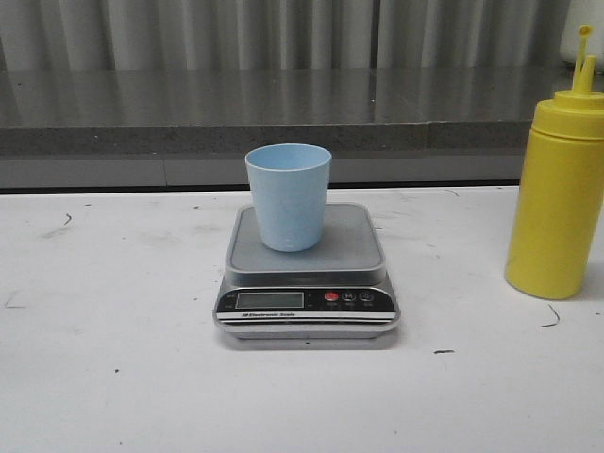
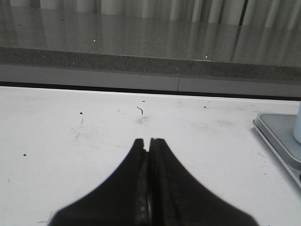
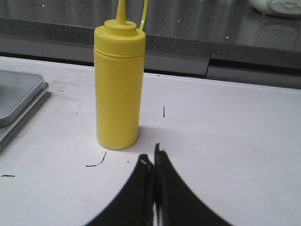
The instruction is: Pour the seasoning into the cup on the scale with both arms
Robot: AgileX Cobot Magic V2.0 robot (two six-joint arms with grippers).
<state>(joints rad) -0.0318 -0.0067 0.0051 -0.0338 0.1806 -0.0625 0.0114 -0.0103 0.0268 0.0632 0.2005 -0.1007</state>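
Observation:
The pale blue cup (image 1: 289, 194) stands upright on the silver-grey scale (image 1: 307, 274) at the table's middle. The yellow seasoning bottle (image 1: 557, 189) stands upright on the table at the right. No arm shows in the front view. In the left wrist view my left gripper (image 2: 149, 141) is shut and empty over bare table; the scale's corner (image 2: 277, 136) and a sliver of the cup (image 2: 297, 123) show at the edge. In the right wrist view my right gripper (image 3: 153, 157) is shut and empty, just short of the bottle (image 3: 118, 87), with the scale's edge (image 3: 19, 96) at the left.
A grey stone ledge (image 1: 283, 113) with a corrugated wall behind runs along the back of the white table (image 1: 113, 359). Small black marks dot the tabletop. A white object (image 3: 277, 5) sits on the ledge in the right wrist view.

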